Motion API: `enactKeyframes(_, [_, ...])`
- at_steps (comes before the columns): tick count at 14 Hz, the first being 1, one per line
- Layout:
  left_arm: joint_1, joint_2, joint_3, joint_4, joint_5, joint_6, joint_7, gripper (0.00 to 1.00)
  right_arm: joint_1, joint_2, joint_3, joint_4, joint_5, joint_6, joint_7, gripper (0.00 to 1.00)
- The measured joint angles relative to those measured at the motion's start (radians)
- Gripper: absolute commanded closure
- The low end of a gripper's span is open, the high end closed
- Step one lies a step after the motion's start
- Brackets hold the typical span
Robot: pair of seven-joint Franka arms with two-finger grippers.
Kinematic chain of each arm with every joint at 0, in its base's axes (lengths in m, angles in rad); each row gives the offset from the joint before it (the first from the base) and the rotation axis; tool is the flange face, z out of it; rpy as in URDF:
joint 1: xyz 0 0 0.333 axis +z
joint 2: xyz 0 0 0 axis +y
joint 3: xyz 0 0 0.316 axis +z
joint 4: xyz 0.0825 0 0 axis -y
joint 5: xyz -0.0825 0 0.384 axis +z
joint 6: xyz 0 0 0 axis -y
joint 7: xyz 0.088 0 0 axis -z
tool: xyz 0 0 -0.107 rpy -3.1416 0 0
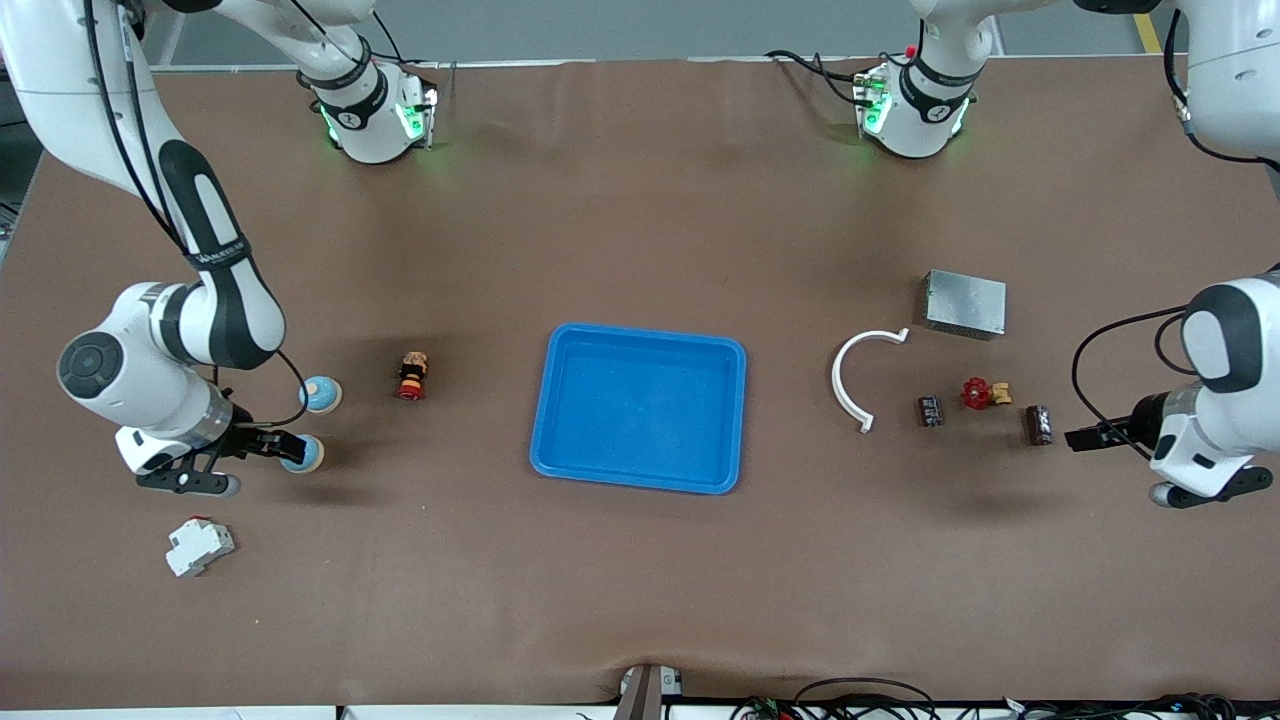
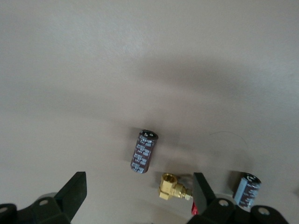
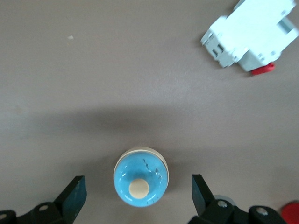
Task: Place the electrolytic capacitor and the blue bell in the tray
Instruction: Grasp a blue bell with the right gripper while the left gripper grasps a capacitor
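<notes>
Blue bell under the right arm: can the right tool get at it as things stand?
Probably yes. The right tool is open with the bell between its fingers, apart from both. The breaker lies well off, and the second bell sits clear, so nothing seems in the way.

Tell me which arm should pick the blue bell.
Right. The right gripper hangs open over a blue bell at its end of the table, fingers either side. The left gripper, also open, is over the capacitors past the tray.
</notes>
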Motion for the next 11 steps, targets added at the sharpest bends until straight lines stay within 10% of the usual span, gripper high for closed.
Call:
enactKeyframes(7, [-0.007, 0.056, -0.002, -0.070, 0.000, 0.118, -0.018, 0.00, 0.000, 0.065, 0.001, -0.012, 0.000, 0.085, 0.000, 0.00])
enactKeyframes(9, [-0.007, 0.063, -0.002, -0.108, 0.000, 0.179, -0.031, 0.00, 0.000, 0.065, 0.001, -0.012, 0.000, 0.084, -0.001, 0.48])
enactKeyframes(11, [-0.007, 0.069, -0.002, -0.138, 0.000, 0.216, -0.034, 0.00, 0.001, 0.065, 0.003, -0.014, 0.000, 0.082, -0.001, 0.66])
